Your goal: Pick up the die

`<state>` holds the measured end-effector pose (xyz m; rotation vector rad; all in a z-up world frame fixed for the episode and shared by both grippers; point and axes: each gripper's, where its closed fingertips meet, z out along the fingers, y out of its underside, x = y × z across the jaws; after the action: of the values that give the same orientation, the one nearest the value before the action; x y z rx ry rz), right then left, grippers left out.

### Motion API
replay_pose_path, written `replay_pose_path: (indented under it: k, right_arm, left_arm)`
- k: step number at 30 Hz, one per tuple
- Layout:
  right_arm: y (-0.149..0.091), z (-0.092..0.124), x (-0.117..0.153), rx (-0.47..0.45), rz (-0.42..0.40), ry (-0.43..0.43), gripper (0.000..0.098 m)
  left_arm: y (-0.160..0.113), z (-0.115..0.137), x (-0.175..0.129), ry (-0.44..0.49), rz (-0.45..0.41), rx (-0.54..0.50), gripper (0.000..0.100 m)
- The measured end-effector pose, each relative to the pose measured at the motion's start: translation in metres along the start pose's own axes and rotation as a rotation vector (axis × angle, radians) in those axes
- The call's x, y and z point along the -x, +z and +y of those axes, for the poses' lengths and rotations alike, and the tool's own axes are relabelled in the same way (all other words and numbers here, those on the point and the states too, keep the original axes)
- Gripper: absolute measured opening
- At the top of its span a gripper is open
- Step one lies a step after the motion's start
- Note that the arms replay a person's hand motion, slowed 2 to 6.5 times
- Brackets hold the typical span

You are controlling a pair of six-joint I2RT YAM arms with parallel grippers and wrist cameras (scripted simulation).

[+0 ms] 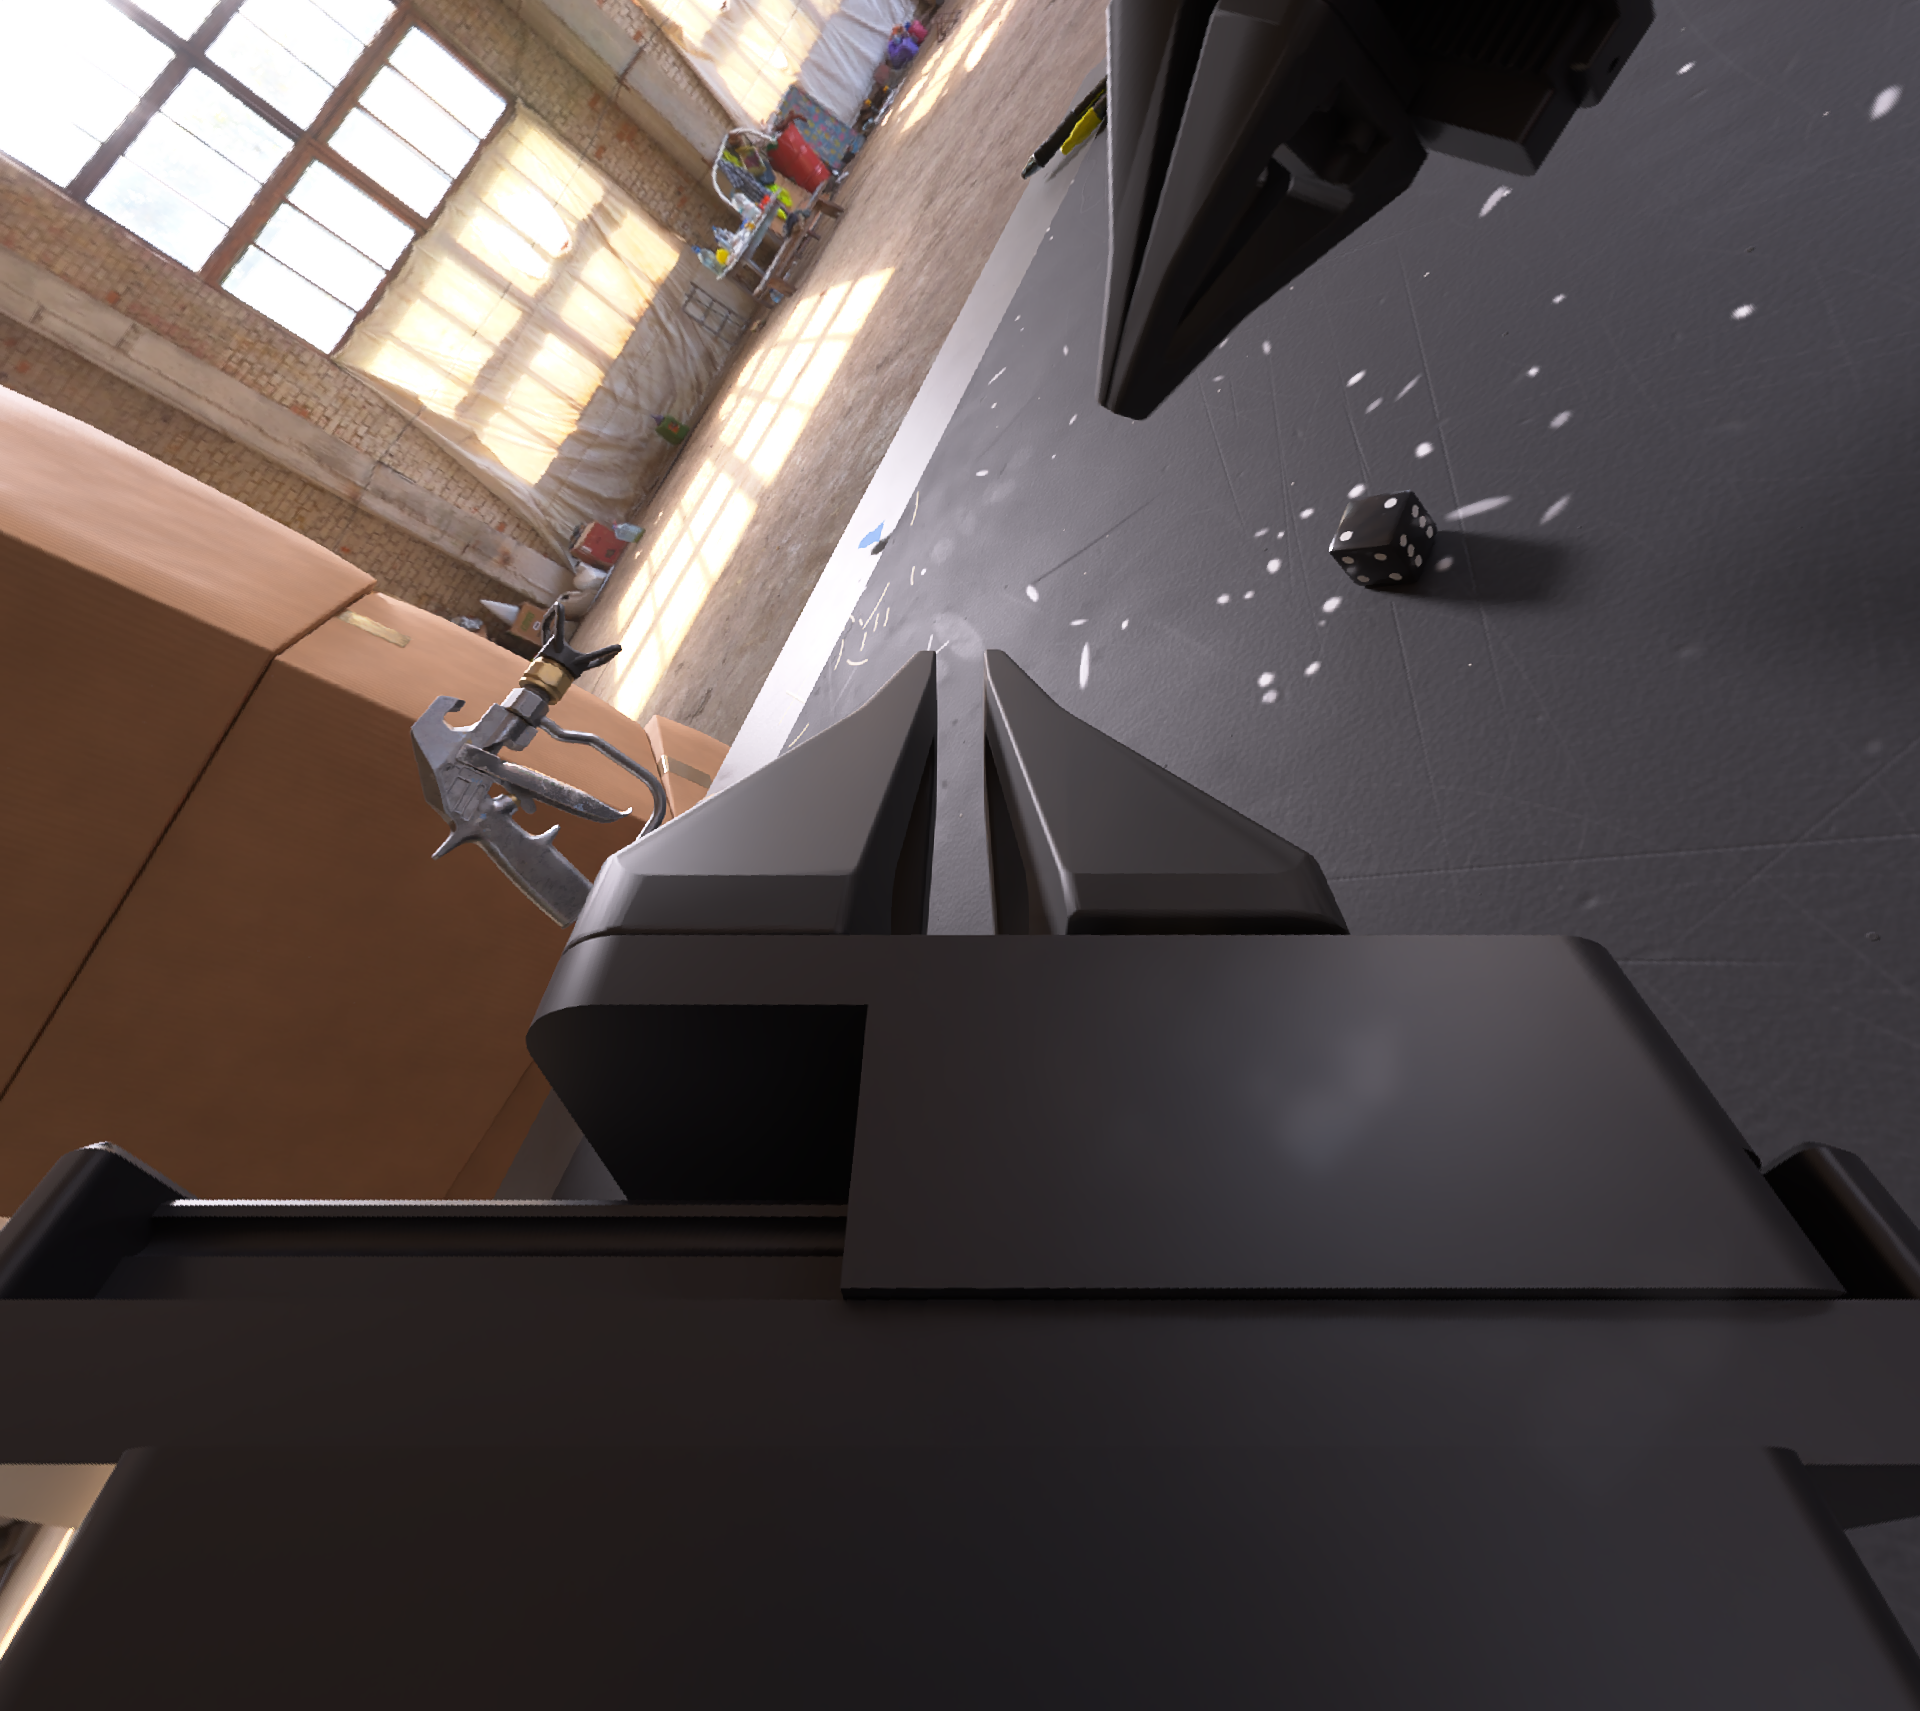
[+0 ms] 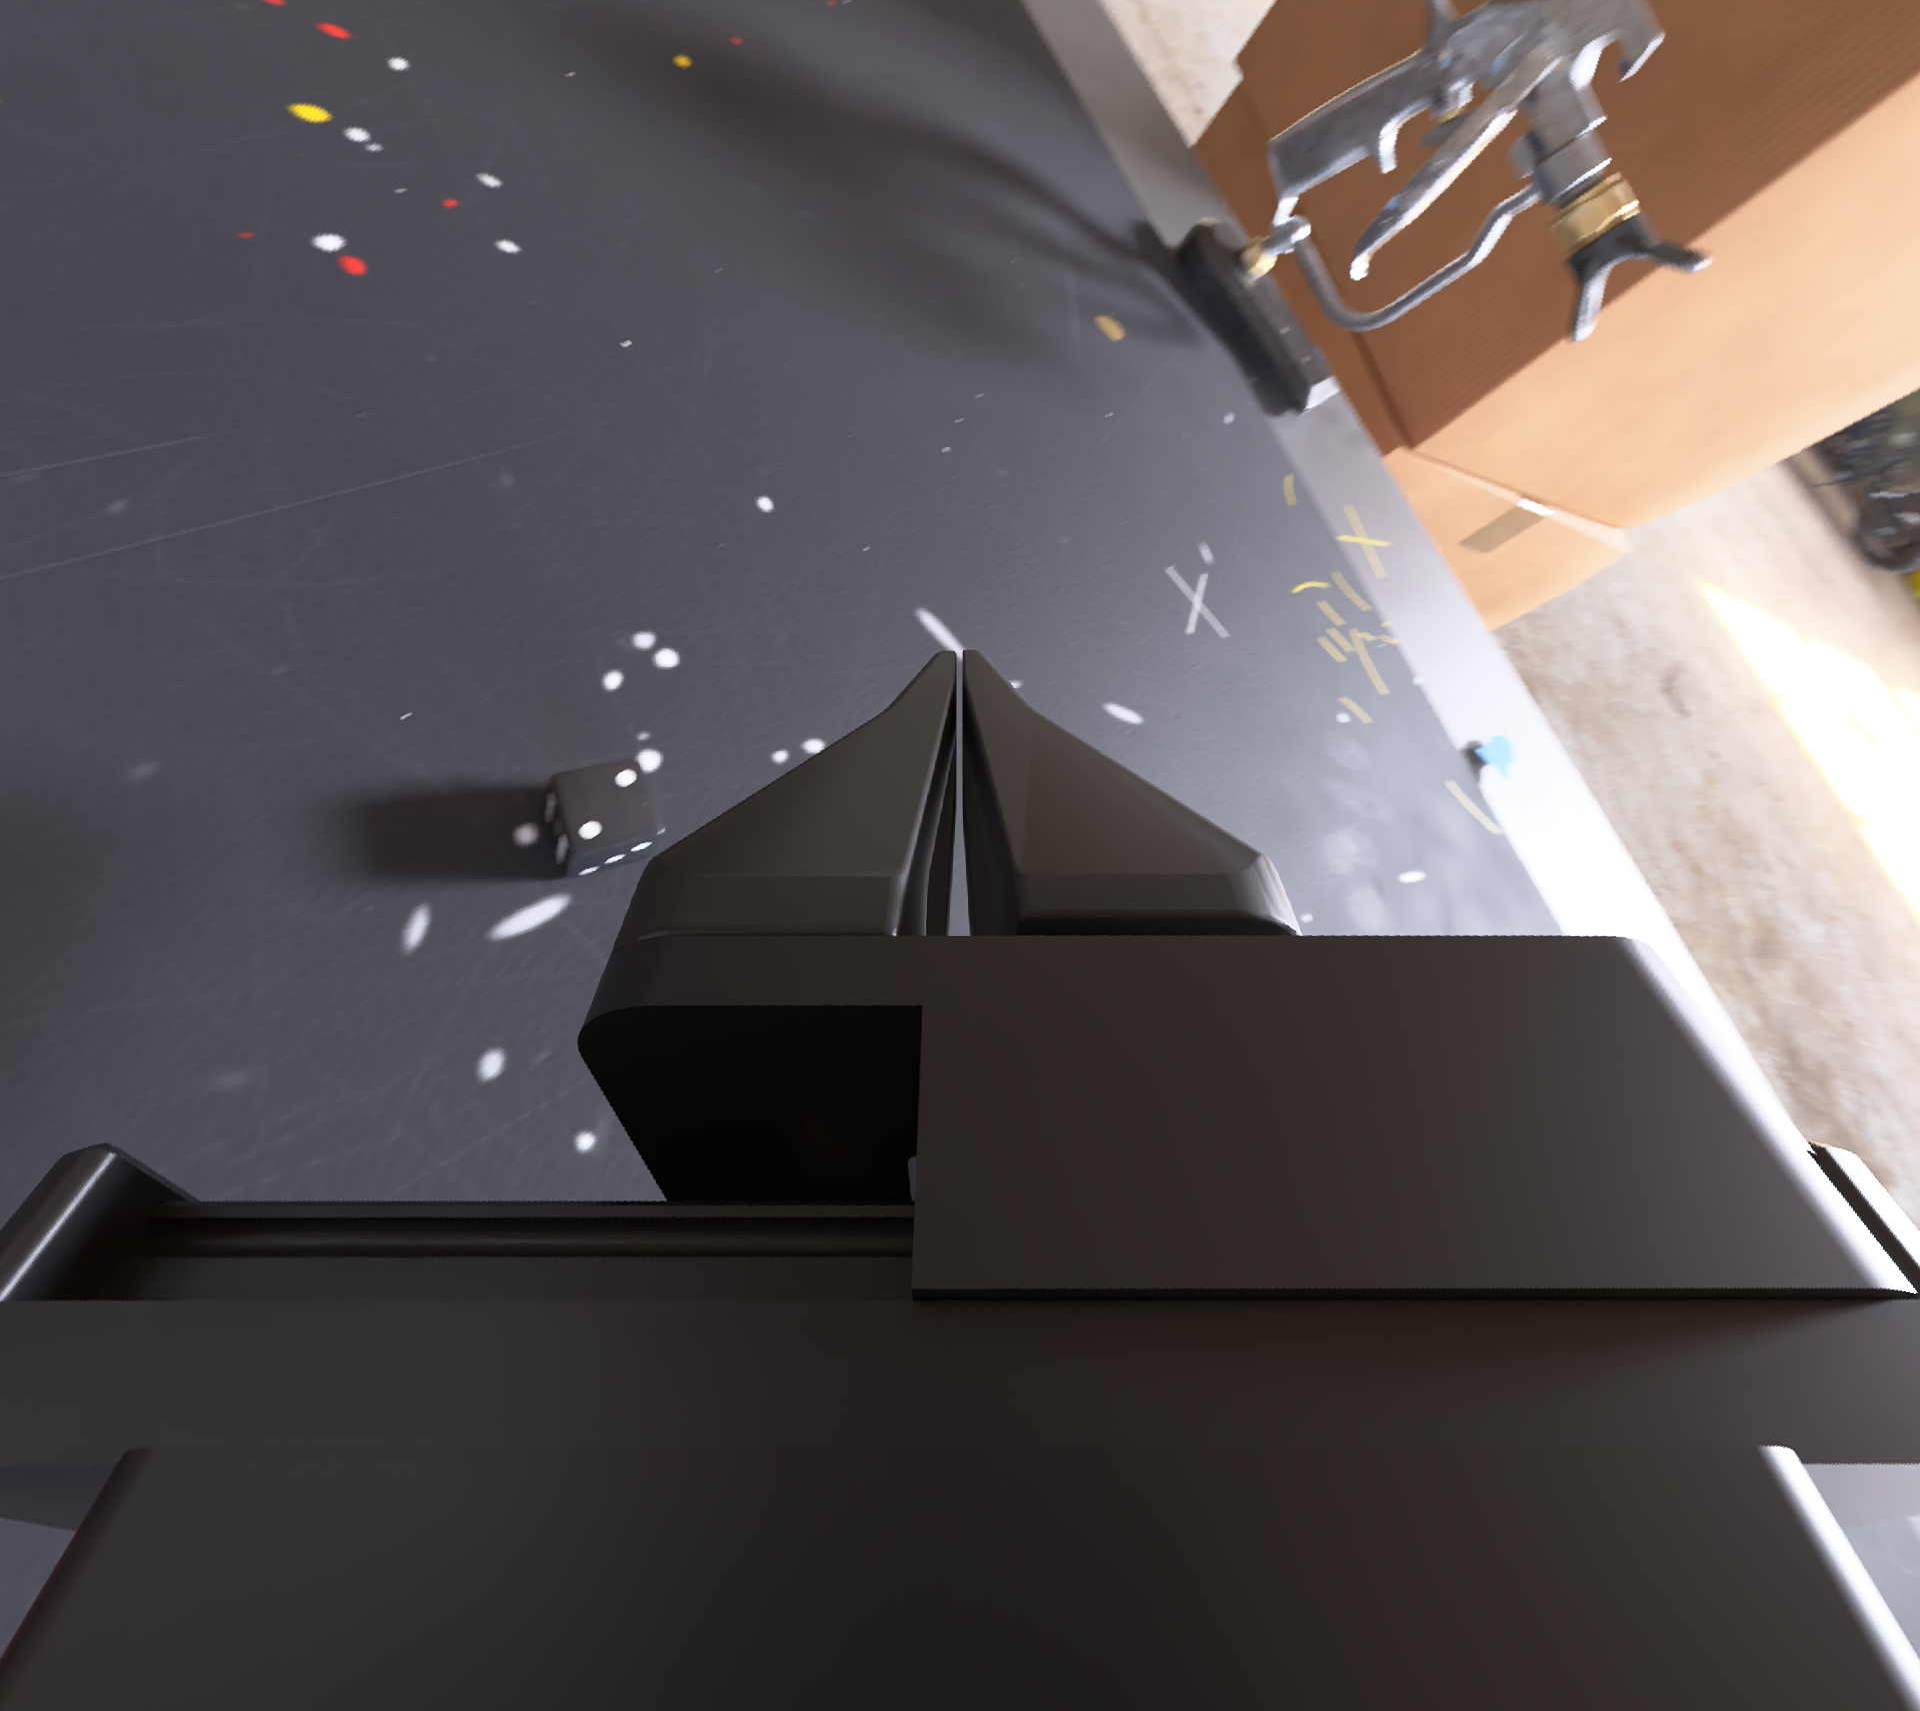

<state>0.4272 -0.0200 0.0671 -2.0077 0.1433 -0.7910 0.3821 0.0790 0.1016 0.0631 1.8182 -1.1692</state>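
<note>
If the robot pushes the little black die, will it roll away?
Probably it would tumble rather than roll far: the die is a cube resting flat on the dark table. Its rounded-looking corners might let it tip over. It looks small and hard, so closed fingers would likely knock it sideways.

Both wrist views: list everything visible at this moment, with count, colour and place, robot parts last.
die: one, black with white pips, resting alone on the table, held by neither gripper.
table: one, dark grey, flecked with white, red and yellow paint spots.
spray gun: one, silver metal with a brass fitting, off the table edge in front of the boxes.
cardboard boxes: at least two, brown, beside the table.
windows: several, bright, in a brick wall far behind.
left gripper: black, fingers nearly together, empty.
right gripper: black, fingers together, empty, die to its side.
</note>
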Motion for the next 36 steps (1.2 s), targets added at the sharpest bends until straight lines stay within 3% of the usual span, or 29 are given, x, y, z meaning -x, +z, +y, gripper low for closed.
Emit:
replay_pose_path:
  k: [8,17,27,36]
  right_arm:
    - [-0.014,0.017,0.019,0.062,-0.213,0.150,0.0015]
    - [-0.020,0.018,0.040,0.115,-0.388,0.181,0.0031]
    - [-0.014,0.025,0.054,0.209,-0.513,0.155,0.0114]
    - [-0.006,0.027,0.060,0.258,-0.553,0.134,0.0241]
  left_arm:
    - [0.001,0.002,-0.004,0.000,0.015,0.010,0.007]
    - [0.003,0.001,-0.007,0.008,0.023,0.016,0.007]
    - [0.003,0.002,-0.009,0.010,0.029,0.019,0.007]
    - [0.003,0.002,-0.009,0.011,0.030,0.020,0.008]
